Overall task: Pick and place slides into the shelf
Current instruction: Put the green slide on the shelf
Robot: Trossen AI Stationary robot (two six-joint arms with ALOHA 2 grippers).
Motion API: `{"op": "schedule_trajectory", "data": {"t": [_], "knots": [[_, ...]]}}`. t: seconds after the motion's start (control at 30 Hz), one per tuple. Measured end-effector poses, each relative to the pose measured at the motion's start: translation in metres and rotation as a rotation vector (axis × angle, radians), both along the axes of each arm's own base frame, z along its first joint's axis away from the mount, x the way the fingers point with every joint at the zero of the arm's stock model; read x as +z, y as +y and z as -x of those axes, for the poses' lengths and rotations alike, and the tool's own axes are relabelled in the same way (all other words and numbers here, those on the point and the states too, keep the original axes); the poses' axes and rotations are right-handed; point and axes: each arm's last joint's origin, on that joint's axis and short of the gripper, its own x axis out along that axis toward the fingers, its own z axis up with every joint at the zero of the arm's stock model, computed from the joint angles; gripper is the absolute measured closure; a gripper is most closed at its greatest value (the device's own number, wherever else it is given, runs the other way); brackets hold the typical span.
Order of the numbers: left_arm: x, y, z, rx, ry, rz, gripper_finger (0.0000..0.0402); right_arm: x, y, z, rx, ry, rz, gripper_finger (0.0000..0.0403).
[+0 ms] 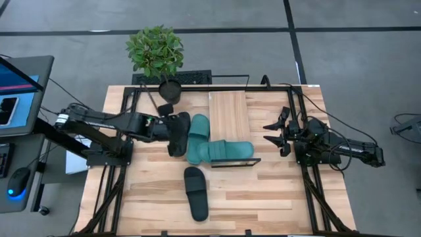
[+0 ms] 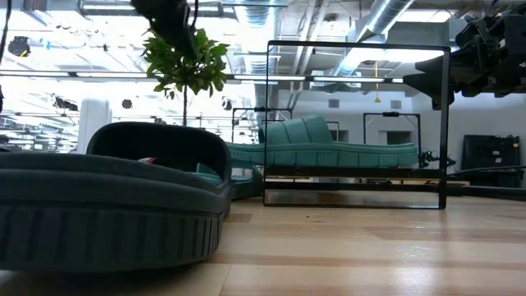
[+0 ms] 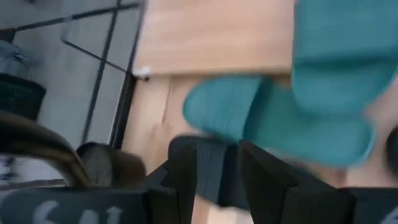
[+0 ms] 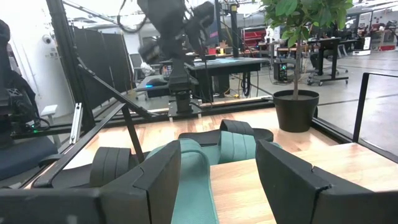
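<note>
Black slide (image 2: 107, 205) fills low view, left end effector (image 1: 176, 135) empty above another, right (image 1: 275, 131) apart.

We note a grey floor (image 1: 355, 59) crossed by dark seam lines around the wooden table (image 1: 276, 197). A potted plant (image 1: 156, 51) stands at the table's 11 o'clock edge, a monitor desk (image 1: 20, 85) at 9 o'clock. Exposed ducts (image 2: 370, 25) run under a brightly lit ceiling.
</note>
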Motion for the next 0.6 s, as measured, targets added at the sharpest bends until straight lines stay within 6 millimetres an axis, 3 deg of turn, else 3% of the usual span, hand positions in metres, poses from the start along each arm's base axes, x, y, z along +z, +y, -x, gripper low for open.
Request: {"op": "schedule_trajectory", "data": {"t": [0.37, 0.47, 0.6], "knots": [[-0.052, -0.007, -0.029, -0.407, 0.43, 0.03, 0.0297, 0.0, 0.0, 0.0, 0.0, 0.0, 0.0, 0.0202], [-0.067, -0.001, -0.038, -0.443, 0.498, 0.057, 0.0297, 0.0, 0.0, 0.0, 0.0, 0.0, 0.0, 0.0202], [-0.077, 0.017, -0.044, -0.442, 0.49, 0.226, 0.0297, 0.0, 0.0, 0.0, 0.0, 0.0, 0.0, 0.0202]]}}
